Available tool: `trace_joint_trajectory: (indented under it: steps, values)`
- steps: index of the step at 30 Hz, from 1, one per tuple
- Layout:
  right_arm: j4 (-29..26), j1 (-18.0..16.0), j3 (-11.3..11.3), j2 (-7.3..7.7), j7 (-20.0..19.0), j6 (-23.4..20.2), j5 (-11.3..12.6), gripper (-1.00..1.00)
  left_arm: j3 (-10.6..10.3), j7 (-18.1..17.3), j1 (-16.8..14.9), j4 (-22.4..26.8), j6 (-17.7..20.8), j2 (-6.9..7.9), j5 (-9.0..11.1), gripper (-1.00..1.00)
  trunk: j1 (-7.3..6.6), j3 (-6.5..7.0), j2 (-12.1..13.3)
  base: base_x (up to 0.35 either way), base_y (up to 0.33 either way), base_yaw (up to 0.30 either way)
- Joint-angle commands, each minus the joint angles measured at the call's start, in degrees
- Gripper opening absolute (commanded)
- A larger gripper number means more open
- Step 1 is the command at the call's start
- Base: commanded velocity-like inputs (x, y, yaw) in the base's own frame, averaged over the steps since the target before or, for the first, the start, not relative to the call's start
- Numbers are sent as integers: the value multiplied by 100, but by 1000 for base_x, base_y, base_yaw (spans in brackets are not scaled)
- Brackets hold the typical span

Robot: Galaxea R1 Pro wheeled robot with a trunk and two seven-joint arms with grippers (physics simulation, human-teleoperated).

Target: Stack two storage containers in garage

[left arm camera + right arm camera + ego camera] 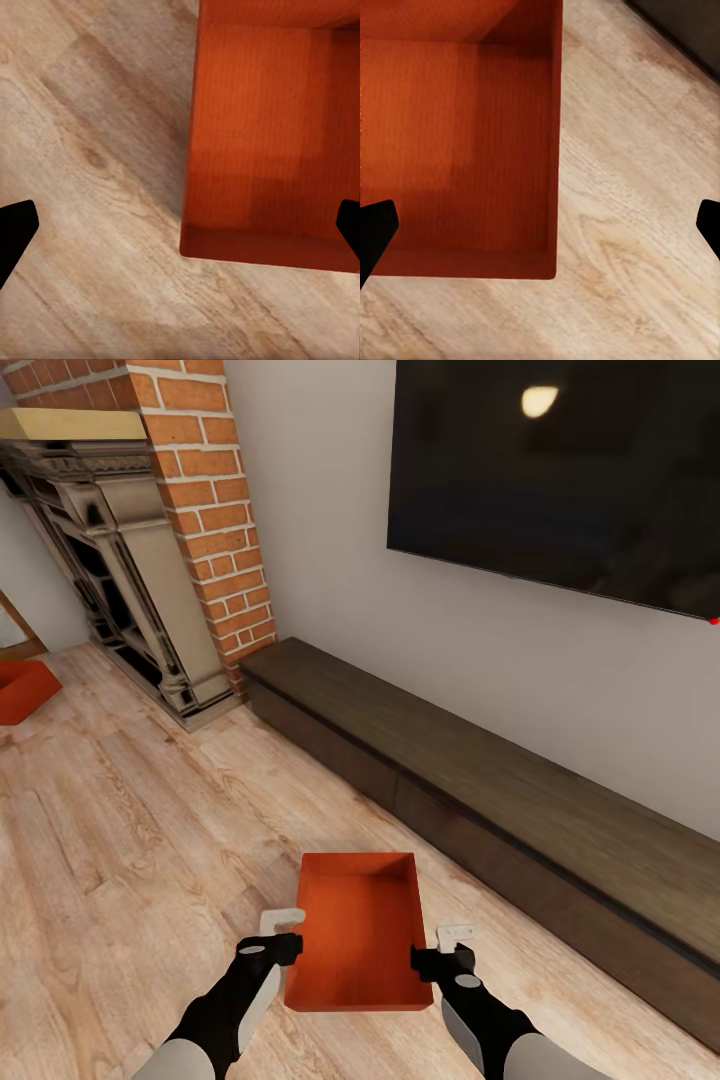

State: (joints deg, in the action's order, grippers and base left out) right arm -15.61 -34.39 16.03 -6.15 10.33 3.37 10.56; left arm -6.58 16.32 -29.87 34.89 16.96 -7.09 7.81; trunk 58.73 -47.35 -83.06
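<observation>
One red-orange storage container sits open-topped and empty on the light wood floor of the living room, right in front of me. My left gripper hangs open at its left wall and my right gripper open at its right wall. In the left wrist view the open left gripper straddles the bin's side wall from above. The right gripper does the same over the other wall of the bin. Whether either touches is unclear. The second storage container lies at the far left edge.
A long dark low bench runs along the wall just right of the bin. Above it hangs a black TV. The brick fireplace stands at the back left. Wood floor stretches open to the left.
</observation>
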Motion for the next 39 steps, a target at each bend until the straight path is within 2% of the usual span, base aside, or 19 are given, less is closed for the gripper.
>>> trace_joint_trajectory:
  steps: [1,9,20,29,39]
  values:
    - [4,-3,49,1,31,24,61,100,-36,56,-2,12,25,7,61,100,22,-22,-42,0,0,0]
    - [-2,-6,49,8,31,23,60,100,-36,64,-2,32,26,7,62,100,197,-166,-363,0,0,0]
    - [-83,-7,32,18,12,16,60,100,-42,61,-2,50,26,1,56,100,197,-166,-363,0,0,0]
    - [-474,-7,32,78,-18,-34,58,100,-106,73,-2,61,88,-43,-3,100,395,-327,-724,0,0,0]
    - [-504,-7,40,44,15,7,52,100,-140,81,-2,39,51,-8,-76,100,615,-507,-1125,0,0,0]
